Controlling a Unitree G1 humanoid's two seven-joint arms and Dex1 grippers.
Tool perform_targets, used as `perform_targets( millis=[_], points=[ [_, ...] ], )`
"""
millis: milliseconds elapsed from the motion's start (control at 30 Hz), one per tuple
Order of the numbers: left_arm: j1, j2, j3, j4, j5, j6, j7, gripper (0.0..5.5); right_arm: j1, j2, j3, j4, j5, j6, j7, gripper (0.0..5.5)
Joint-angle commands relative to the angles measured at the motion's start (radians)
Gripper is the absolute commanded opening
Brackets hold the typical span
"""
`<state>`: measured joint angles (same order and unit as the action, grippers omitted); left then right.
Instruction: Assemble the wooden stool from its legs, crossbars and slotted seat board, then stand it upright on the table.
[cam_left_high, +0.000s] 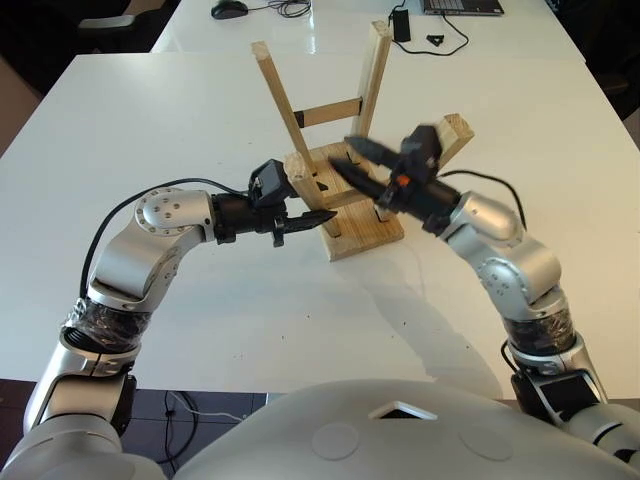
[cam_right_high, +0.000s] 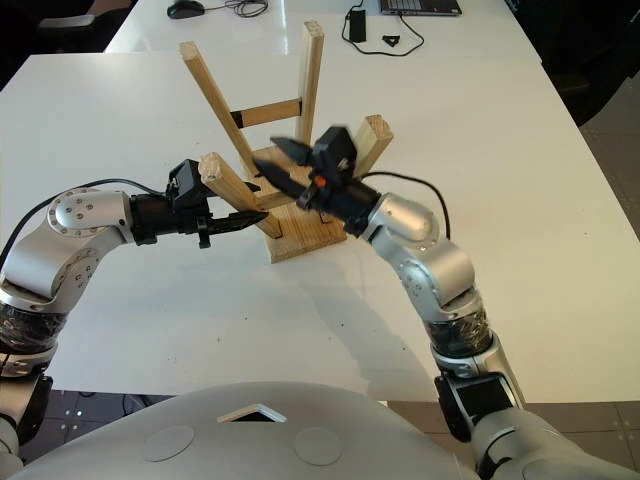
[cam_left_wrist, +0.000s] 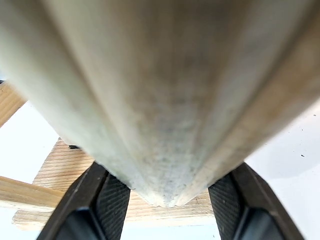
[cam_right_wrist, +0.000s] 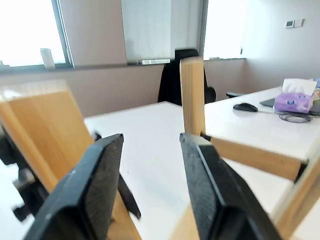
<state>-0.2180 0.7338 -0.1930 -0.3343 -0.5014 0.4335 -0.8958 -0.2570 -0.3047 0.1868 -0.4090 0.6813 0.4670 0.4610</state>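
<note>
The wooden stool lies upside down on the white table (cam_left_high: 150, 120), its slotted seat board (cam_left_high: 372, 236) flat and its legs pointing up. Two far legs (cam_left_high: 278, 95) are joined by a crossbar (cam_left_high: 330, 112). My left gripper (cam_left_high: 322, 215) comes in from the left, shut on the near left leg (cam_left_high: 298, 165) low down. In the left wrist view that leg (cam_left_wrist: 165, 100) runs between the black fingers (cam_left_wrist: 107, 197). My right gripper (cam_left_high: 345, 155) hovers open over the seat's middle, beside the near right leg (cam_left_high: 455, 132); nothing sits between its fingers (cam_right_wrist: 105, 170).
A second table behind carries a mouse (cam_left_high: 229, 9), a black adapter (cam_left_high: 401, 22) with cables and a laptop (cam_left_high: 462, 6). A tissue box (cam_right_wrist: 297, 97) and an office chair (cam_right_wrist: 185, 75) show in the right wrist view. Bare tabletop lies left, right and in front of the stool.
</note>
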Motion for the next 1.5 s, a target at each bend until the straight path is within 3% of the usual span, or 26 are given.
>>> perform_targets(
  millis=[33, 133, 233, 433, 600, 667, 800, 867, 1067, 1333, 1500],
  points=[
    [0.059, 0.013, -0.066, 0.064, 0.058, 0.091, -0.003, 2.10, -0.154, -0.004, -0.338, 0.063, 0.410, 0.094, -0.085, 2.08],
    [0.056, 0.016, -0.083, 0.063, 0.074, 0.089, -0.003, 2.10, -0.231, -0.042, -0.490, 0.198, 0.466, 0.047, -0.149, 2.08],
    [0.055, 0.015, -0.096, 0.068, 0.088, 0.085, 0.000, 2.10, -0.266, -0.115, -0.562, 0.353, 0.317, -0.040, -0.170, 2.08],
    [0.052, 0.018, -0.091, 0.052, 0.076, 0.095, 0.000, 2.10, -0.166, -0.284, -0.288, 0.628, -0.350, -0.327, -0.194, 2.08],
    [0.045, 0.019, -0.090, 0.054, 0.079, 0.095, -0.002, 2.10, -0.085, -0.188, -0.153, 0.475, -0.449, -0.307, -0.178, 2.08],
    [0.031, 0.010, -0.098, 0.059, 0.083, 0.098, 0.000, 2.10, -0.060, -0.104, -0.027, 0.363, -0.481, -0.266, -0.165, 2.08],
    [-0.035, -0.031, -0.143, 0.077, 0.096, 0.104, -0.005, 2.10, -0.033, 0.036, 0.159, 0.080, -0.404, -0.112, -0.123, 2.08],
    [-0.058, -0.051, -0.159, 0.081, 0.101, 0.106, -0.007, 2.10, -0.034, 0.051, 0.194, 0.020, -0.407, -0.072, -0.113, 2.08],
    [-0.031, -0.051, -0.153, 0.082, 0.107, 0.093, -0.015, 2.10, -0.026, 0.012, 0.125, 0.160, -0.505, -0.070, -0.131, 2.08],
    [0.013, -0.037, -0.127, 0.071, 0.107, 0.089, -0.005, 2.10, -0.032, -0.130, -0.188, 0.474, -0.583, -0.135, -0.243, 2.08],
    [0.021, -0.034, -0.120, 0.068, 0.103, 0.090, 0.003, 2.10, -0.076, -0.162, -0.275, 0.614, -0.627, -0.201, -0.303, 2.08]
  ],
)
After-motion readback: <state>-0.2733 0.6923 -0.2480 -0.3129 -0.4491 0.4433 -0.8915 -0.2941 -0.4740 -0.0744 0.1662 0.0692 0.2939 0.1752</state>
